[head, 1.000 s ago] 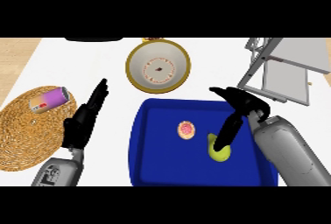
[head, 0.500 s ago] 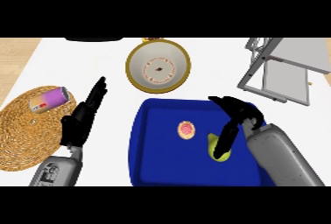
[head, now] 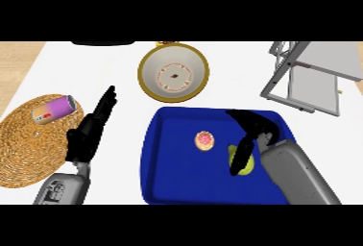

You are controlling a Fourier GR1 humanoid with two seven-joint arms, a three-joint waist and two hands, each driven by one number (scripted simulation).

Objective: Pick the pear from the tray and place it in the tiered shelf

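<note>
Right hand [head: 252, 128] seemingly on pear [head: 248, 166]; can [head: 54, 109] unreadable.

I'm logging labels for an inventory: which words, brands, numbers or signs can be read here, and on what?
No text can be read.
Can on the woven mat: coloured label bands, any print too small to read.
Plate, blue tray, tiered shelf: no text shows.

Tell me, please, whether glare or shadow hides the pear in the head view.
Head view: the light is even, with no glare on the tray; no shadow darkens the pear; only the right hand covers part of it.
</note>
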